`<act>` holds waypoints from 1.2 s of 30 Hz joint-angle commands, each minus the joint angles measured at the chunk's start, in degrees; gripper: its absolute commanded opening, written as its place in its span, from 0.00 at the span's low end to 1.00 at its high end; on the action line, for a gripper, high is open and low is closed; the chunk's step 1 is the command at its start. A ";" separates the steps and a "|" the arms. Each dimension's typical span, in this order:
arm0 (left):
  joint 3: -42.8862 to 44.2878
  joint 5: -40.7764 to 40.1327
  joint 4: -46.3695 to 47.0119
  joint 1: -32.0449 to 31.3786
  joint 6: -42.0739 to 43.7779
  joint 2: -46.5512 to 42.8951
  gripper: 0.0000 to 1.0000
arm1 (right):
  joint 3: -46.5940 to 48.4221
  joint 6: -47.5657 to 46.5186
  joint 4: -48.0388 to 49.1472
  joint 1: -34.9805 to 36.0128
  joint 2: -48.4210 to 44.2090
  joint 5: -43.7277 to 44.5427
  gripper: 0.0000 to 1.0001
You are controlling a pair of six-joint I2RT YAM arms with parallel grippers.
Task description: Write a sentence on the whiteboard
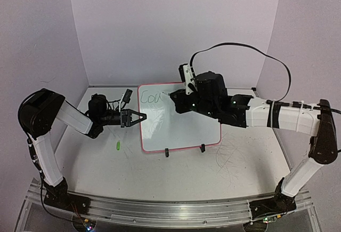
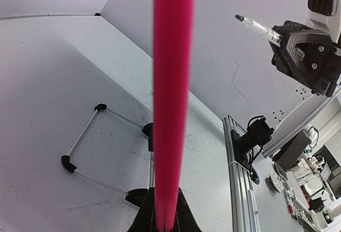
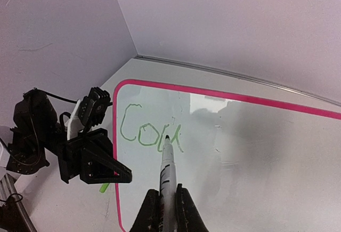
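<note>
Left gripper [image 1: 137, 118] is clamping its jaws on the left rim of the board [image 1: 184, 130], which is standing tilted mid-table on two black feet [image 1: 167, 152], while the right gripper [image 1: 176, 100] is reaching in over the board's upper left corner, close beside the green lettering [image 1: 151, 98]; a small green piece [image 1: 116, 146], possibly a cap, is lying on the scratched table [image 1: 96, 173] just left of the board. From the left wrist, the glossy pink rim [image 2: 170, 93] is running straight up between the shut jaws, thin wire legs with black rubber ends [image 2: 68, 162] are showing beneath it, and the right gripper is hanging at upper right with a clear-barrelled marker [image 2: 257, 27] sticking out. From the right wrist, the jaws are pinching the slim marker [image 3: 167, 168] tight, its tip hovering clear of the smooth white surface [image 3: 256, 152] at the end of "Cou" [image 3: 146, 132], with most of the sentence not yet written. My worry is that the board is light, slick and propped on slender legs, so too much pen pressure could be pushing it backward or twisting it in the left grip, smearing wet ink or breaking a stroke; too little could be lifting the tip and leaving gaps, and the round barrel could be slipping between the fingers [image 3: 184, 213].
</note>
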 commanded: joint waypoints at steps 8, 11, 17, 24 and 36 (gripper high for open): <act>-0.12 -1.58 -1.60 0.24 -0.71 -1.07 0.00 | 1.59 0.45 1.27 0.08 1.87 1.22 0.00; -0.30 -1.75 -1.66 0.27 -0.61 -1.18 0.00 | 0.74 0.45 1.30 0.06 1.60 2.32 0.00; -0.20 -1.80 -1.86 0.25 -0.41 -1.43 0.00 | 0.62 0.34 1.63 0.03 1.69 2.98 0.00; -0.17 -1.73 -2.00 0.28 -0.26 -1.69 0.00 | 2.83 -2.05 1.74 0.11 3.89 0.92 0.00; -0.26 -1.61 -2.13 0.27 -0.08 -1.86 0.00 | 5.18 -0.38 1.62 -0.06 5.49 4.82 0.00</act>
